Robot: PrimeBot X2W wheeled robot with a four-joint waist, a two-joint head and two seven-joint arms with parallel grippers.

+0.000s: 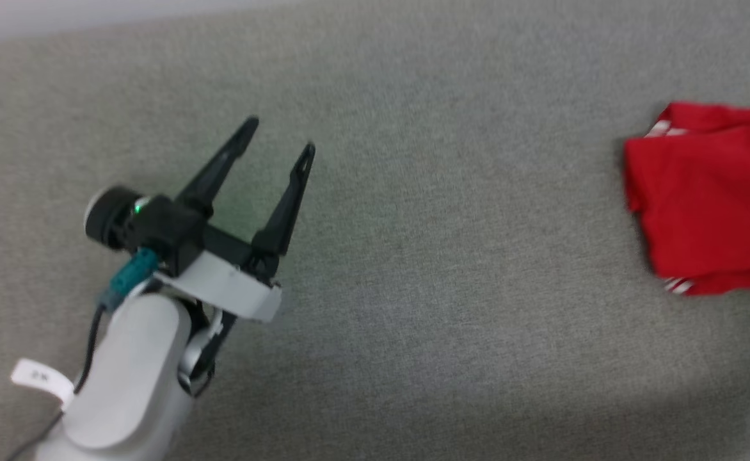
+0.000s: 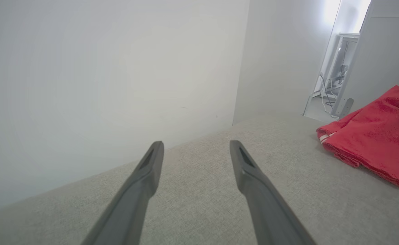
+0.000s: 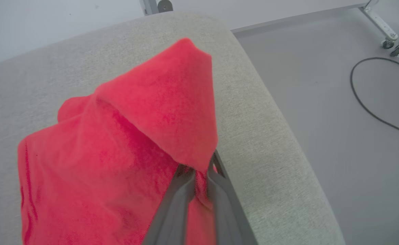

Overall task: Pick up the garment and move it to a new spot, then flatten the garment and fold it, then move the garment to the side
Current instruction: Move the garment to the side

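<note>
Before us a grey fabric-covered table top, a pale wall (image 2: 100,85) behind it, grey floor (image 3: 322,85) past its rounded edge, a black cable (image 3: 352,89) there, a bright doorway (image 2: 332,20) beyond.

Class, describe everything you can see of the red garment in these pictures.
The garment is soft red cloth with white-and-red striped trim peeking out at two corners. It lies folded in layers on the grey woven surface, near its rounded edge. The right tool is shut on one fold, holding it up in a peak. The open left tool stands well apart.
</note>
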